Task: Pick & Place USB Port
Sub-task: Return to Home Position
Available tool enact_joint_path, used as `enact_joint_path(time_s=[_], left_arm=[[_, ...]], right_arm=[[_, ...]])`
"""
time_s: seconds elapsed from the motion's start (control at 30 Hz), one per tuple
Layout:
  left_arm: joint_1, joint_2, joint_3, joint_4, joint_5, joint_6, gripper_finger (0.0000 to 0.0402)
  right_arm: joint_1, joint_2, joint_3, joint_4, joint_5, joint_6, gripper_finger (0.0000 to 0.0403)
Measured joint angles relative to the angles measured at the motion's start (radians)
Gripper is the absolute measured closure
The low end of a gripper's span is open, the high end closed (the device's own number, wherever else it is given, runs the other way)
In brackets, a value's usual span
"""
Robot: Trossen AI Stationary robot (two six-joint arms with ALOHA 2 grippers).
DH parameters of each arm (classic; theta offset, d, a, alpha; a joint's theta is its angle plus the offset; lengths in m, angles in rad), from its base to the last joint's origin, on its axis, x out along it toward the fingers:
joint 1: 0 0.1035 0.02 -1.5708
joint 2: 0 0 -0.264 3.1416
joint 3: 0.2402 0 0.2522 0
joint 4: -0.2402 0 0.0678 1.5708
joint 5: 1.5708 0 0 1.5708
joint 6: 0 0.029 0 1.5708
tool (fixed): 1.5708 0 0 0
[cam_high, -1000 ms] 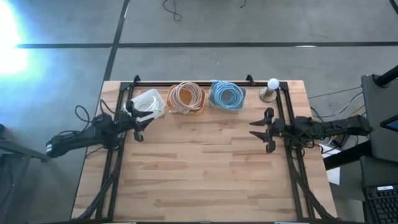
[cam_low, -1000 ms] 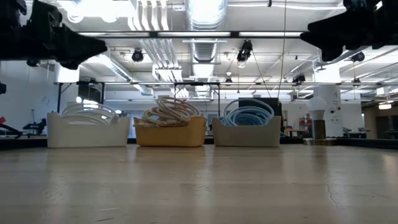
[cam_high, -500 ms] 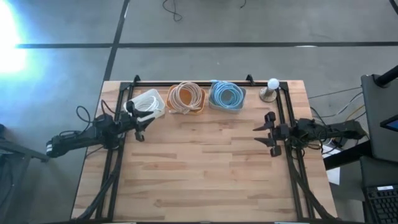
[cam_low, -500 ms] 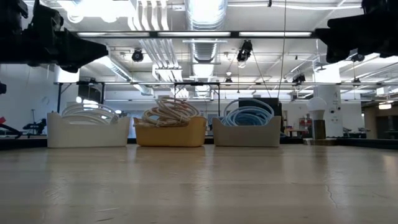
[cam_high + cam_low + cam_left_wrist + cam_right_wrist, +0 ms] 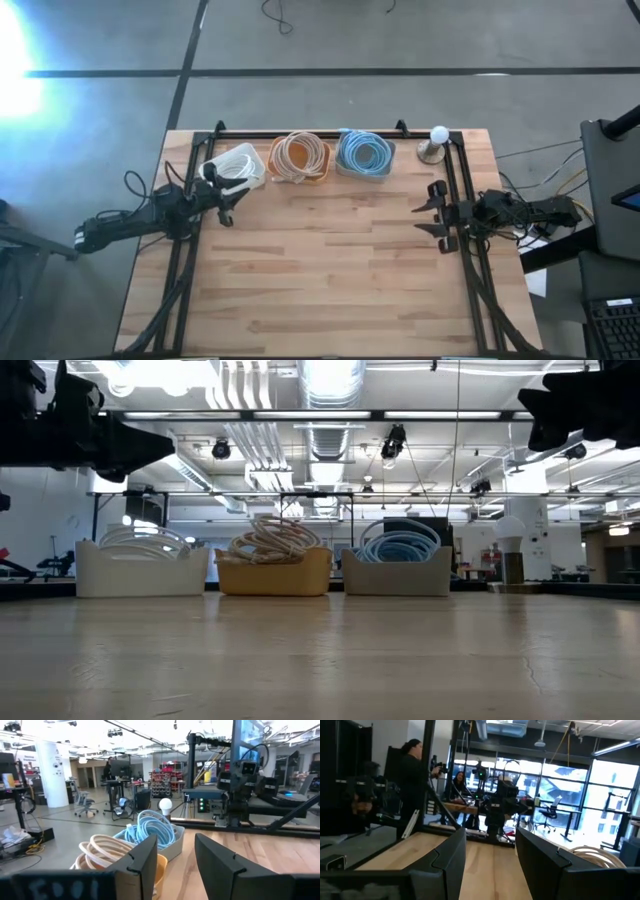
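Observation:
Three bins stand in a row at the table's far edge: a white bin (image 5: 237,165) with a white cable coil, an orange bin (image 5: 300,157) with a beige coil, a grey bin (image 5: 364,153) with a blue coil. My left gripper (image 5: 226,204) is open and empty above the table near the white bin. My right gripper (image 5: 435,212) is open and empty above the table's right side. In the left wrist view the beige coil (image 5: 102,851) and the blue coil (image 5: 152,827) show beyond the open fingers (image 5: 176,860).
A white bulb on a round base (image 5: 434,145) stands at the far right corner. Black rails (image 5: 186,250) run along the table's left and right sides. The bare wooden top (image 5: 320,260) lies between the arms. People stand in the room behind in the right wrist view (image 5: 415,780).
My right gripper has drawn back toward the table's right edge and a little toward the near edge, staying open. My left gripper has sunk slightly.

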Motion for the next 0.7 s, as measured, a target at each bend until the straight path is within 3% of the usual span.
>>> enact_joint_path(time_s=[0.1,0.3,0.7], left_arm=[[0.000,0.000,0.000,0.001,-0.015,0.003,0.0264],[0.000,0.000,-0.001,-0.020,-0.018,0.006,0.0264],[0.000,0.011,-0.002,-0.100,0.010,-0.041,0.0264]], right_arm=[[0.000,0.004,0.000,0.000,0.017,-0.003,0.0236],[0.001,0.026,0.000,-0.023,0.189,0.004,0.0236],[0.001,0.039,0.000,-0.131,0.213,0.057,0.0236]])
